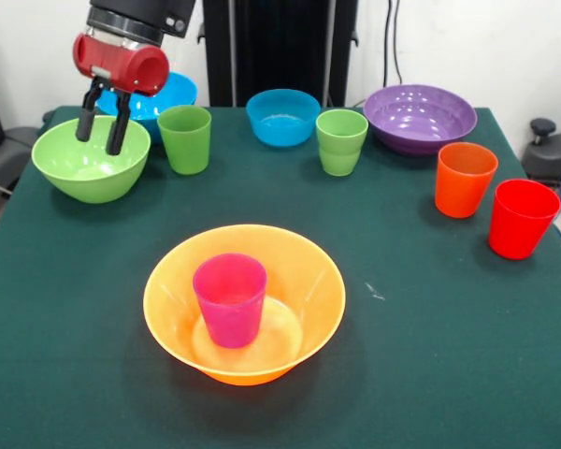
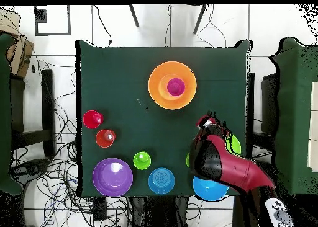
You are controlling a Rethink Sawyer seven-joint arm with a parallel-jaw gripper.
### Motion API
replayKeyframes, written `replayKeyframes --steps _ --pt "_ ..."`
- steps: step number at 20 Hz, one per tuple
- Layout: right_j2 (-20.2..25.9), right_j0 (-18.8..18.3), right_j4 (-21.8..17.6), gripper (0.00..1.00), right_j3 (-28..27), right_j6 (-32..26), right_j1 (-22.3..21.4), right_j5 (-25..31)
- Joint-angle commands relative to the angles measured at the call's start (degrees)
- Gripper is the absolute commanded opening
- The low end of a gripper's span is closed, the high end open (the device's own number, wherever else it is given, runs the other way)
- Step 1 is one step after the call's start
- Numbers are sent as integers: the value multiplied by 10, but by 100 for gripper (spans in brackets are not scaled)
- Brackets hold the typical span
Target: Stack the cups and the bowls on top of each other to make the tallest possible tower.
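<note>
End effector (image 1: 104,129) poised over the green bowl (image 1: 91,160), fingers apart and empty.
The purple cup (image 1: 230,298) stands upright inside the big orange bowl (image 1: 244,301) near the table's (image 1: 421,337) front; the remaining cups and bowls sit apart along the far side.

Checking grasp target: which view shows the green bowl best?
Front view: the green bowl shows whole rim and inside, with the gripper open above it. Overhead, the arm covers it, leaving only a green sliver.
</note>
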Motion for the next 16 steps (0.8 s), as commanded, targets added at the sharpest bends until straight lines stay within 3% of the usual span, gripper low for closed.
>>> replayKeyframes --steps 1,5,8,16 --pt "108 5 -44 100 31 35 6 53" --pt "102 14 -34 100 24 33 16 59" --pt "131 -11 -40 100 21 23 23 80" --pt "144 -33 -42 100 11 1 26 107"
